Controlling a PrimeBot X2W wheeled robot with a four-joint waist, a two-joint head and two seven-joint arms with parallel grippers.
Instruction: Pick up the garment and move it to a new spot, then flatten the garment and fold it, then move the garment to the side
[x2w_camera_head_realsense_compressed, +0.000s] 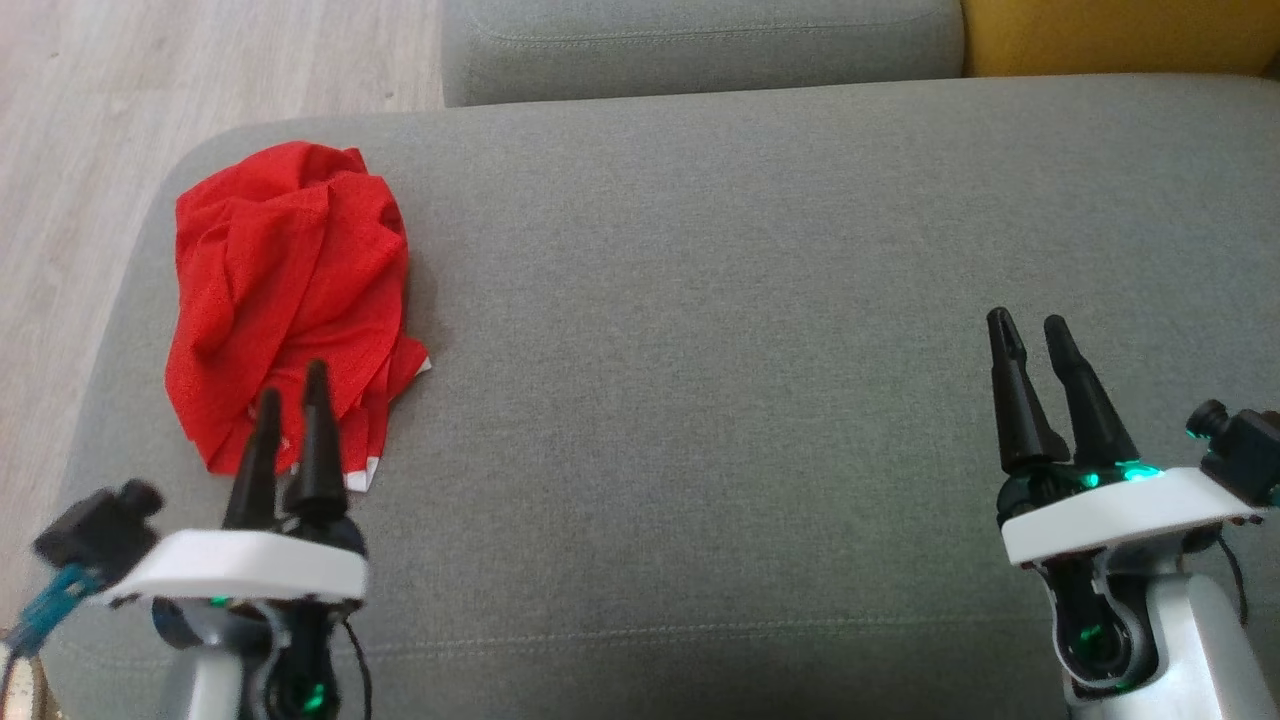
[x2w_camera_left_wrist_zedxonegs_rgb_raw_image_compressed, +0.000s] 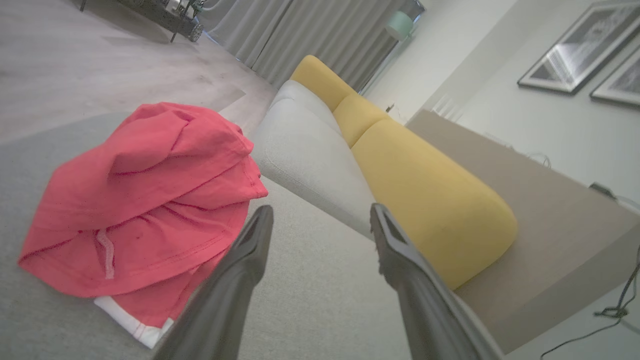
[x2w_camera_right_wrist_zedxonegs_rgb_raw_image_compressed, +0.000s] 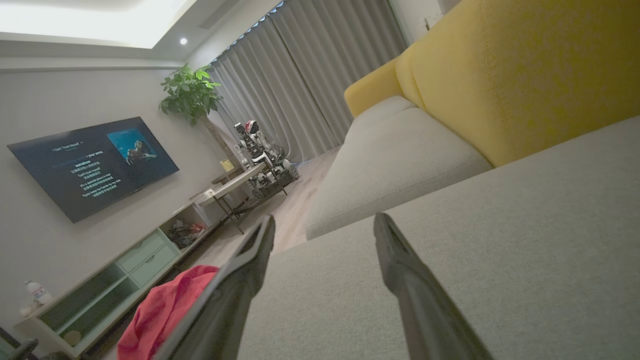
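A crumpled red garment (x2w_camera_head_realsense_compressed: 290, 290) with white trim lies in a heap on the left part of a grey cushion (x2w_camera_head_realsense_compressed: 700, 350). My left gripper (x2w_camera_head_realsense_compressed: 292, 385) hovers at the garment's near edge, its jaws open and empty. The left wrist view has the garment (x2w_camera_left_wrist_zedxonegs_rgb_raw_image_compressed: 140, 200) to the left of the open left gripper (x2w_camera_left_wrist_zedxonegs_rgb_raw_image_compressed: 320, 215), just beside the left finger. My right gripper (x2w_camera_head_realsense_compressed: 1030, 328) stands open over bare cushion far to the right, holding nothing. In the right wrist view the garment (x2w_camera_right_wrist_zedxonegs_rgb_raw_image_compressed: 165, 310) lies low at the left, partly behind a finger of the right gripper (x2w_camera_right_wrist_zedxonegs_rgb_raw_image_compressed: 322, 225).
A second grey cushion (x2w_camera_head_realsense_compressed: 700, 45) and a yellow backrest (x2w_camera_head_realsense_compressed: 1120, 35) border the far side. Wooden floor (x2w_camera_head_realsense_compressed: 90, 150) lies past the cushion's left edge. Across the room stand a TV (x2w_camera_right_wrist_zedxonegs_rgb_raw_image_compressed: 90, 165), a low cabinet (x2w_camera_right_wrist_zedxonegs_rgb_raw_image_compressed: 130, 270) and a plant (x2w_camera_right_wrist_zedxonegs_rgb_raw_image_compressed: 192, 92).
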